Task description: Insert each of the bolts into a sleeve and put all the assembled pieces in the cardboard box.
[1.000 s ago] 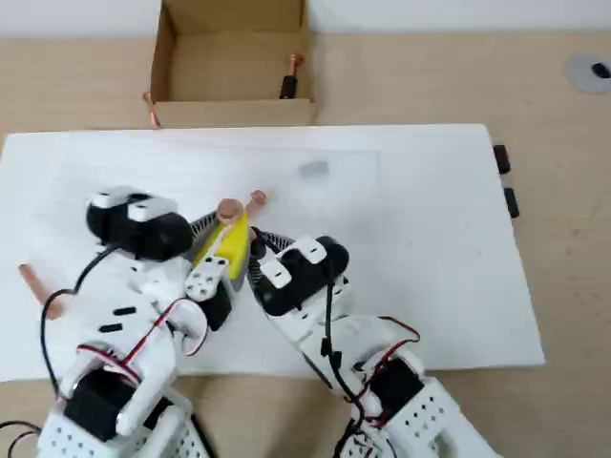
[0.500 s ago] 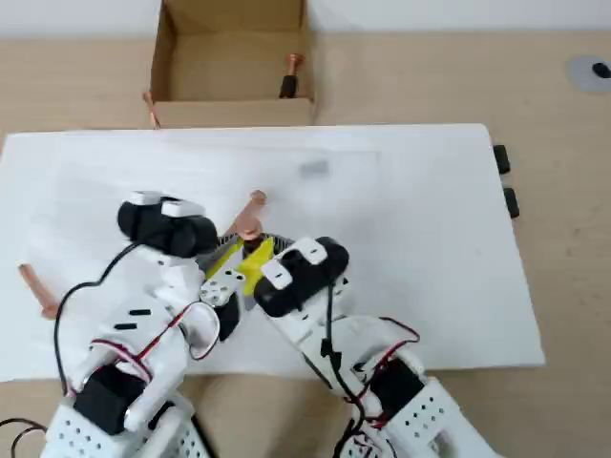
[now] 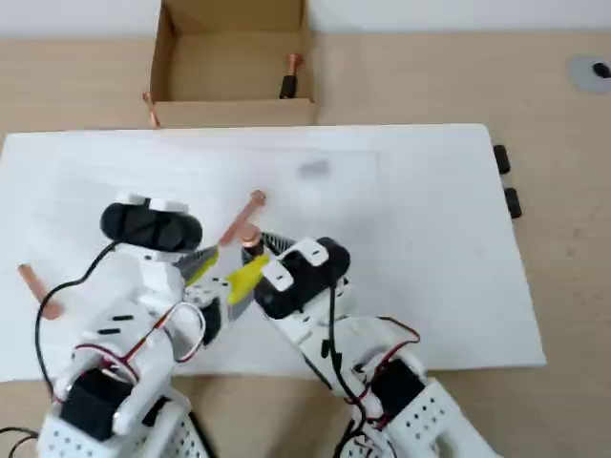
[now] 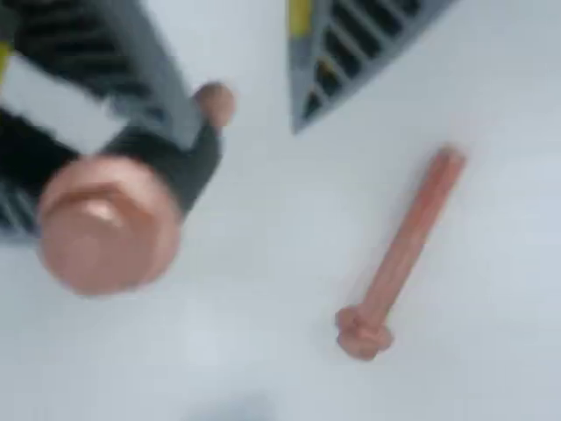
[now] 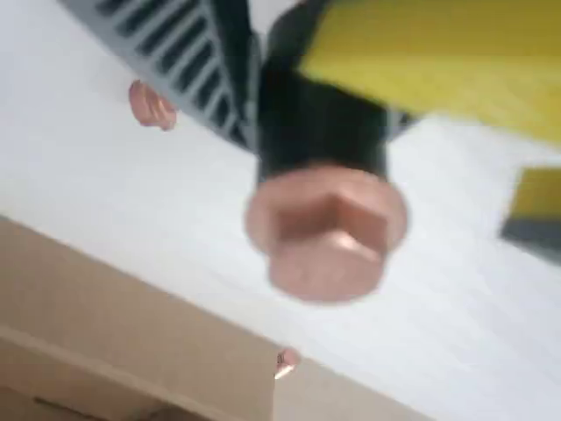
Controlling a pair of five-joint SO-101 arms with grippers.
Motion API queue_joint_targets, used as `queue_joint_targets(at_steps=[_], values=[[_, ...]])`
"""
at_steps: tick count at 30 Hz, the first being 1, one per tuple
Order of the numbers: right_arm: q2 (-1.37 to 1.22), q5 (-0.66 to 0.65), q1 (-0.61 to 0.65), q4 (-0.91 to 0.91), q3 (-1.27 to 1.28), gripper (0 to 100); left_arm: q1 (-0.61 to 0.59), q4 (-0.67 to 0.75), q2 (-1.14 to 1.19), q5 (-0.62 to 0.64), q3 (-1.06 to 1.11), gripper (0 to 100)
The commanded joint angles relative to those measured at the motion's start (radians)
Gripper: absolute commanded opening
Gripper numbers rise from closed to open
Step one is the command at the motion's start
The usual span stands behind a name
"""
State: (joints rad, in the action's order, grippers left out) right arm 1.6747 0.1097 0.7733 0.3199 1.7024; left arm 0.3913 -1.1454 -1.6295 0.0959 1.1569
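High view: right tool (image 3: 255,251) low, clamping sleeved bolt (image 3: 250,239).

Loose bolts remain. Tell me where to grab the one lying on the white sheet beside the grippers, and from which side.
Take the bolt on its shaft near the head, coming straight down with the jaws across its length. It lies flat on the white sheet with bare room along both sides, and that hold should leave the tip free for inserting.

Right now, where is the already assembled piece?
High view: the assembled piece lies inside the cardboard box, by its right wall, beyond the white board.
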Motion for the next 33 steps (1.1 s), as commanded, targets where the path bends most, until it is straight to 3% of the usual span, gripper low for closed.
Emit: queue_joint_targets(at_steps=[1, 5, 9, 13, 21, 26, 33], values=[[0.019, 0.006, 0.008, -0.009, -0.001, 0.9, -0.028, -0.061, 0.001, -0.009, -0.083, 25], [-0.010, 0.003, -0.001, 0.014, -0.001, 0.9, 0.000, -0.175, 0.007, -0.009, -0.209, 25], [-0.097, -0.031, -0.120, -0.078, -0.004, 0.9, 0.012, -0.210, 0.008, -0.006, -0.318, 24], [-0.246, -0.097, -0.173, -0.149, -0.119, 0.9, -0.094, -0.189, 0.025, -0.006, -0.391, 24], [-0.883, -0.094, -0.292, -0.227, -0.624, 0.9, -0.368, -0.129, 0.232, 0.058, -0.393, 24], [-1.248, -0.100, -0.300, -0.368, -0.894, 0.9, -0.385, -0.158, 0.202, 0.063, -0.301, 24], [-1.687, -0.100, -0.328, -0.404, -1.270, 0.9, -0.391, -0.164, 0.010, 0.049, -0.169, 24]])
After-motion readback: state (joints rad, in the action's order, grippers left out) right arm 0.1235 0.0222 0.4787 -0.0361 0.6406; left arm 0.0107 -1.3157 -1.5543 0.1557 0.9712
